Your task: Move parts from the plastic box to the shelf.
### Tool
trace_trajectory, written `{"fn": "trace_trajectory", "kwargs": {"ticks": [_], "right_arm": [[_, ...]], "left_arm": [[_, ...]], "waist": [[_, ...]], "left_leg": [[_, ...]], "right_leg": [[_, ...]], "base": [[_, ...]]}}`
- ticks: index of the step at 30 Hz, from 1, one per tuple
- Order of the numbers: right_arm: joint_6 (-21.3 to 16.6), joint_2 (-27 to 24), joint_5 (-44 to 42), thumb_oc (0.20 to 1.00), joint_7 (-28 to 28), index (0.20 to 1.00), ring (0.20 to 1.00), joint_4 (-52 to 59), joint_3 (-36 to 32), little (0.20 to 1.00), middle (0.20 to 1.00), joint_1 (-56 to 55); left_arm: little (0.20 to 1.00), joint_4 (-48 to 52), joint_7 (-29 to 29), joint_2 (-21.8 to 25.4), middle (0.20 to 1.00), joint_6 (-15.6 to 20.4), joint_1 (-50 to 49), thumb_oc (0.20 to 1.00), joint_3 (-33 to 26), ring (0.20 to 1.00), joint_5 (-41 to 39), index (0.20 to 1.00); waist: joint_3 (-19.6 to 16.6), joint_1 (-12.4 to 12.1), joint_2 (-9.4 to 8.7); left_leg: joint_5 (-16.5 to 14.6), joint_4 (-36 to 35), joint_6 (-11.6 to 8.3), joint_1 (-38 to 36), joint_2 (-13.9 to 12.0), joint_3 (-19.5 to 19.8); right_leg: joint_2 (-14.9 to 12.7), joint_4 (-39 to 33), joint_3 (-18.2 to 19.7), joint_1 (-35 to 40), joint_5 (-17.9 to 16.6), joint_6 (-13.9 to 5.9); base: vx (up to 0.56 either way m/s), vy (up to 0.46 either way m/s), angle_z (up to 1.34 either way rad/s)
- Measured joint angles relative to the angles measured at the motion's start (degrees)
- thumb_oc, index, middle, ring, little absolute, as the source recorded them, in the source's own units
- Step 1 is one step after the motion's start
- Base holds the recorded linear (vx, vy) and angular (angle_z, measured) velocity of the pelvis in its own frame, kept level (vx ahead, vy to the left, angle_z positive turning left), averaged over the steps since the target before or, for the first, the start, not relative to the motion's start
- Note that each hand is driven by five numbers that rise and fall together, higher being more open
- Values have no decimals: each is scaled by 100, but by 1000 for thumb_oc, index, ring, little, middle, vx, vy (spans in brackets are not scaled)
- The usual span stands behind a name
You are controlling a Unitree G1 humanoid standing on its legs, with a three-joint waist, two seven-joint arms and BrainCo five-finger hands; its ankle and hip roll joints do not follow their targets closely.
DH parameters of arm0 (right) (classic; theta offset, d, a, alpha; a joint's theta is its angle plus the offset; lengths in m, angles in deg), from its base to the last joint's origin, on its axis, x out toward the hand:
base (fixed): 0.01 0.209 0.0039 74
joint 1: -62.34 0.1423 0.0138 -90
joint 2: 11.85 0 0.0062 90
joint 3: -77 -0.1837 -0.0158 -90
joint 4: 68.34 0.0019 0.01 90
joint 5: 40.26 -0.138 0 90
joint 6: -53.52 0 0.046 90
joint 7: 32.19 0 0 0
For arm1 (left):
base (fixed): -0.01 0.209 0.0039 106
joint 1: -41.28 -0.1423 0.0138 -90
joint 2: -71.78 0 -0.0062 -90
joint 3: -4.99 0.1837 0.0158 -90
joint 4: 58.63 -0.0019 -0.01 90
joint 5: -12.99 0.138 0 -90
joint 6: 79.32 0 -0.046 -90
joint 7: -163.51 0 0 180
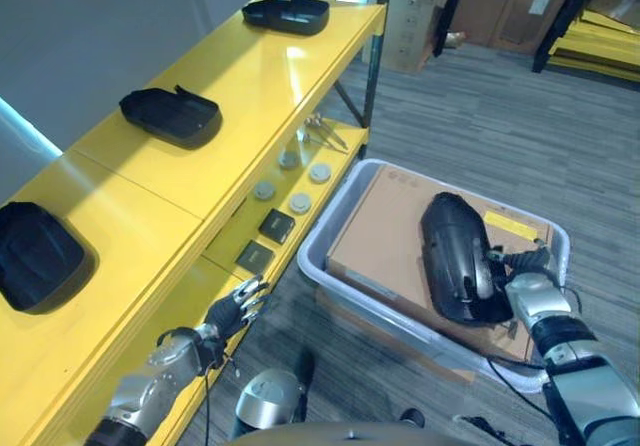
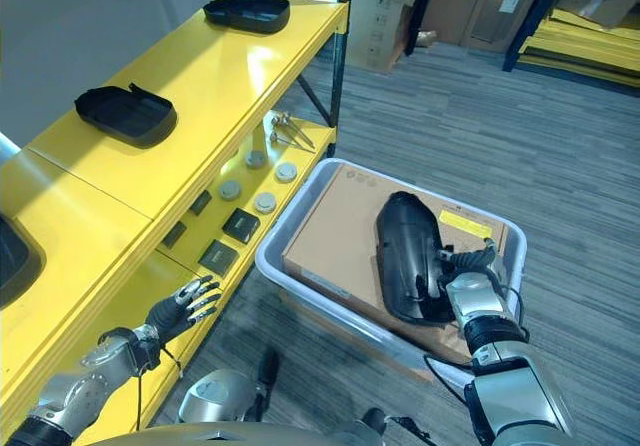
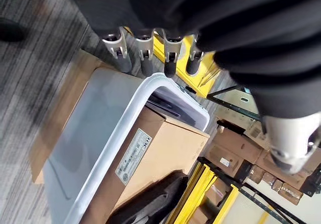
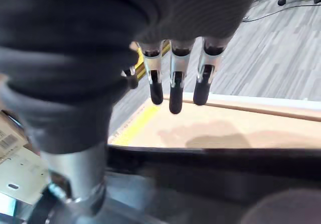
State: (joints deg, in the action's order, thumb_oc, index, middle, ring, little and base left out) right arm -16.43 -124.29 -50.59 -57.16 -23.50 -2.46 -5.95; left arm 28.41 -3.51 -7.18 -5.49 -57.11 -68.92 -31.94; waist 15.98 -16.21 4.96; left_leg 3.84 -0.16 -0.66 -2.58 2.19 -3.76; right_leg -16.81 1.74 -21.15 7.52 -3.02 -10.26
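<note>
one black part (image 1: 455, 256) lies on the cardboard in the plastic box (image 1: 340, 206), its long side pointing away from the robot. the right hand (image 1: 528, 284) is right beside it, fingers straight and loose. the left hand (image 1: 232, 313) hangs spread near the shelf (image 1: 250, 76).

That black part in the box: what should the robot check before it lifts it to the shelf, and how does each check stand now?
1. Part lying on the cardboard in the box: ok.
2. Right hand beside the part: ok.
3. Right fingers closed on the part: not ok, straight above it.
4. Free space on the shelf between the parts already there: ok.
5. Left hand away from the box, open: ok.
</note>
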Motion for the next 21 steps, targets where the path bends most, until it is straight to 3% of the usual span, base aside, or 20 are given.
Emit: {"fn": "trace_trajectory", "kwargs": {"ticks": [21], "right_arm": [[-135,535,178,1000,-192,1000,1000,140,15,1000,1000,-353]], "left_arm": [[1000,-327,223,23,1000,334,250,1000,36,1000,0,1000]], "waist": [[210,-61,-214]], "left_leg": [[52,321,-38,683,-161,76]], "right_leg": [[120,206,-18,-578,5,73]], "base": [[-63,-32,1]]}}
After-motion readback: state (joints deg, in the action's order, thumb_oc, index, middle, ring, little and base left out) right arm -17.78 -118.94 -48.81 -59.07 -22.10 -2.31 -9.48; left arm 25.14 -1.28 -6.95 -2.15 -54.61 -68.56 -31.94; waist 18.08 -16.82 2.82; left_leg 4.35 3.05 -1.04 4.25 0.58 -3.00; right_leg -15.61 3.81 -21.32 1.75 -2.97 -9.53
